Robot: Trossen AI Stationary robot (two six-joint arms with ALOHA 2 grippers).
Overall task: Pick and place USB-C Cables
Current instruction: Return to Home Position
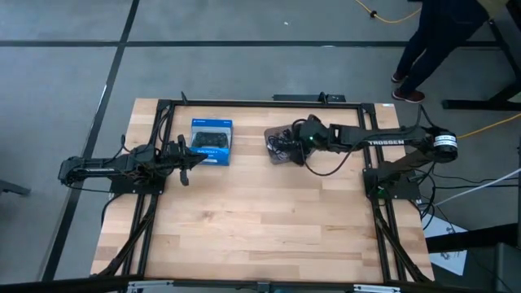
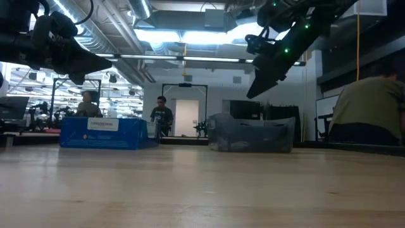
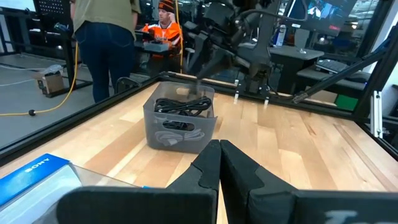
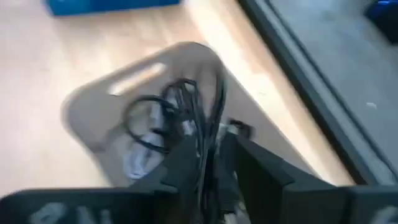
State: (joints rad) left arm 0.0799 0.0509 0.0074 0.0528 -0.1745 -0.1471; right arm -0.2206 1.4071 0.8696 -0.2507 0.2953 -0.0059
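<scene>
A translucent grey bin [image 1: 281, 146] stands on the table right of the blue box [image 1: 212, 140]. It holds coiled USB-C cables, black [image 3: 183, 107] and light grey [image 3: 177, 134]. My right gripper [image 4: 208, 165] hangs over the bin [image 2: 253, 133], its fingers close together around black cable strands; it also shows in the low view [image 2: 256, 85]. My left gripper [image 3: 219, 158] is shut and empty, above the table beside the blue box [image 1: 184, 159]. My right gripper has strands of a black USB-C cable [image 4: 205, 134] between its two fingers, pinched from above, slanting down toward the bin. The cable runs from the fingers down into the bin, where its loops [image 4: 155, 115] lie on the other cables. The picture is blurred.
The black frame rails [image 1: 260, 103] run along the table's far, left and right sides. People stand beyond the table's far edge [image 3: 102, 43]. Bare wood lies toward the near edge [image 1: 260, 220].
</scene>
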